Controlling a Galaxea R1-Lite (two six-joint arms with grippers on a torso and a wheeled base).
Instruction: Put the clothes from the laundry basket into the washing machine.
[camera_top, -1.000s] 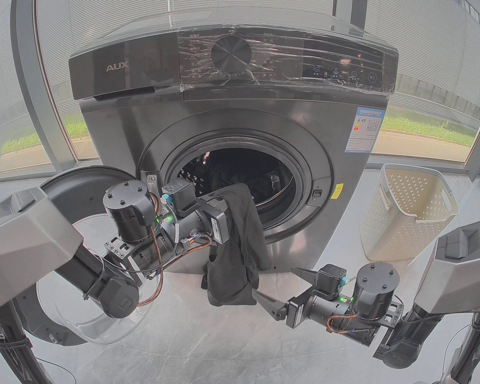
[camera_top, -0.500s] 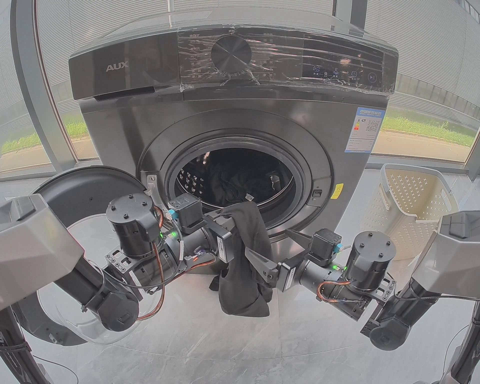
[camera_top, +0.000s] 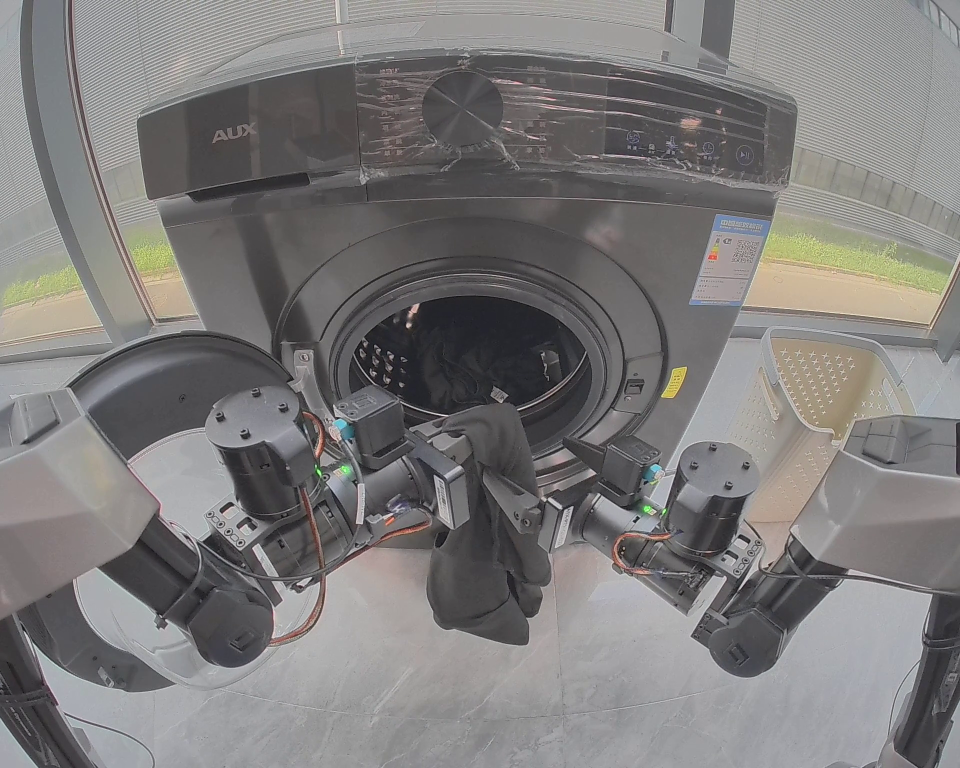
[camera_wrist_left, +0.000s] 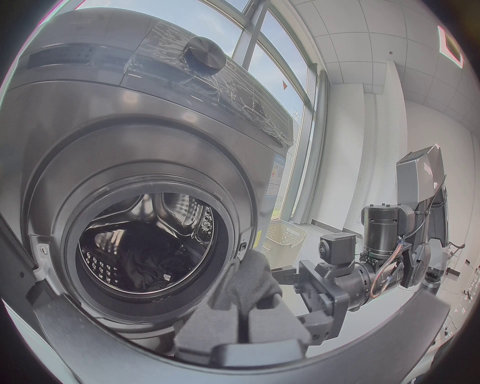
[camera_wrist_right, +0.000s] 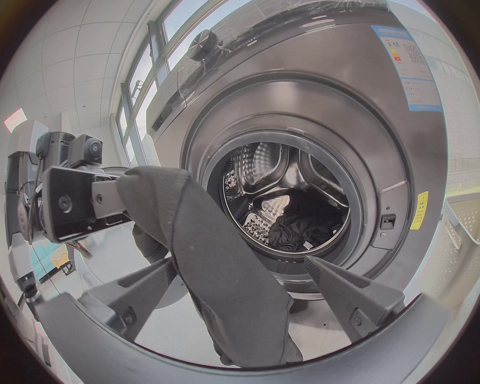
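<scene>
The washing machine (camera_top: 640, 300) stands with its drum open, and dark clothes (camera_top: 470, 355) lie inside it (camera_wrist_right: 300, 225). In front of the drum's lower rim, my left gripper (camera_top: 468, 445) is shut on a dark garment (camera_top: 490, 570) that hangs down towards the floor. The cloth is pinched between the left gripper's fingers (camera_wrist_left: 270, 315). My right gripper (camera_top: 545, 478) is open at the garment's right side. Its two fingers straddle the hanging cloth (camera_wrist_right: 220, 260), one on each side. The cream laundry basket (camera_top: 820, 400) stands on the floor to the machine's right.
The round machine door (camera_top: 150, 400) is swung open at the left, behind my left arm. Grey tiled floor (camera_top: 400, 690) lies in front of the machine. Windows run behind and beside the machine.
My right arm has moved leftwards, and its open fingers now flank the garment. The left gripper stayed near the drum's mouth, still holding the cloth.
</scene>
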